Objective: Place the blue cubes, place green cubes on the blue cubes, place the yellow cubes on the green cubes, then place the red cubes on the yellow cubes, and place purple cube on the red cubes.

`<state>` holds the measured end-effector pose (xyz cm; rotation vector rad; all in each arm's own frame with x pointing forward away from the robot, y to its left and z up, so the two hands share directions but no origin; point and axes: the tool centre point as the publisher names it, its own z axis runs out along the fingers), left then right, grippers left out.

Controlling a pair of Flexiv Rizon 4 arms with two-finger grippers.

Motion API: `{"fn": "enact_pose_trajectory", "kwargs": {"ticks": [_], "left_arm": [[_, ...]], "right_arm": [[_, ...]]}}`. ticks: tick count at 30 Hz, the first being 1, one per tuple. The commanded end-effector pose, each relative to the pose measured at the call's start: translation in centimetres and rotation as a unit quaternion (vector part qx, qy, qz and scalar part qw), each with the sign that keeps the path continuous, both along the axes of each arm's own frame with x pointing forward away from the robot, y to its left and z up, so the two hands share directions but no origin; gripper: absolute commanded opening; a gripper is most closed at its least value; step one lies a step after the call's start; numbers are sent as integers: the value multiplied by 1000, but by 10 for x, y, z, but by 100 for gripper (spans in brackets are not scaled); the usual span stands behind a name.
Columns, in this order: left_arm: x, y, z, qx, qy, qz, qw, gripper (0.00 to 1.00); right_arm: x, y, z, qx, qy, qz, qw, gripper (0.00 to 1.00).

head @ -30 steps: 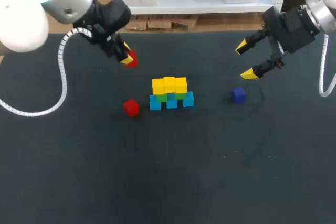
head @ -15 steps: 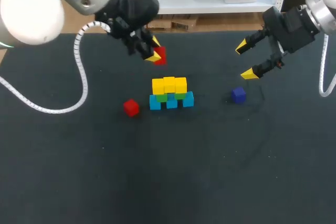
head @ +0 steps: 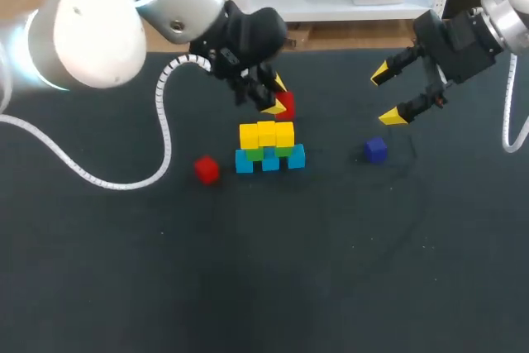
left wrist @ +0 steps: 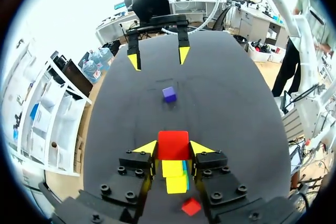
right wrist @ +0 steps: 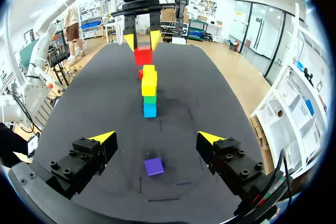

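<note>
**Left pincer holding red cube over the stack; right pincer wide, idle**

Left arm (head: 124, 14) came in from the left and reached past the middle of the dark table (head: 248, 270).

Small loose red cube (head: 207, 169) lay flat on the table, near the left end of the stack but apart from it.

The stack stood at mid-table. Its bottom course was a row of light blue cubes (head: 270, 161). Green cubes (head: 255, 155) showed in the layer above, and three bright yellow cubes (head: 266, 134) sat side by side on top. The long axis ran left to right in the head view. In the right wrist view the row pointed straight away from that arm's fingers, toward the other arm.

Left gripper (head: 277, 98) was clamped on a second red cube (head: 285, 106), one yellow tip on each of two opposite faces, the cube square to the fingers. The cube hung at the right end of the yellow row, just behind it. It was not touching the yellow.

Small purple cube (head: 376, 149) sat alone on the table, to the right of the stack and well apart from it.

Right gripper (head: 388, 95) hung above and just behind the purple cube. Its fingers were spread wide with nothing between them.
</note>
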<state>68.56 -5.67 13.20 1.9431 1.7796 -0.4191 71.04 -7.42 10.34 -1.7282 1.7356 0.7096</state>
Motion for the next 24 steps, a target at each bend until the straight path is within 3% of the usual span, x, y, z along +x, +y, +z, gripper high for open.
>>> {"fn": "enact_pose_trajectory", "kwargs": {"ticks": [1, 12, 24], "left_arm": [[0, -3, -6, 6, 2, -2, 1000, 0], [-4, -1, -25, 12, 25, 9, 1000, 0], [4, 4, -30, 17, 28, 14, 999, 0]], "right_arm": [[1, 0, -1, 1, 0, 1, 1000, 100], [1, 0, -1, 1, 0, 1, 1000, 100], [1, 0, -1, 1, 0, 1, 1000, 100]]}}
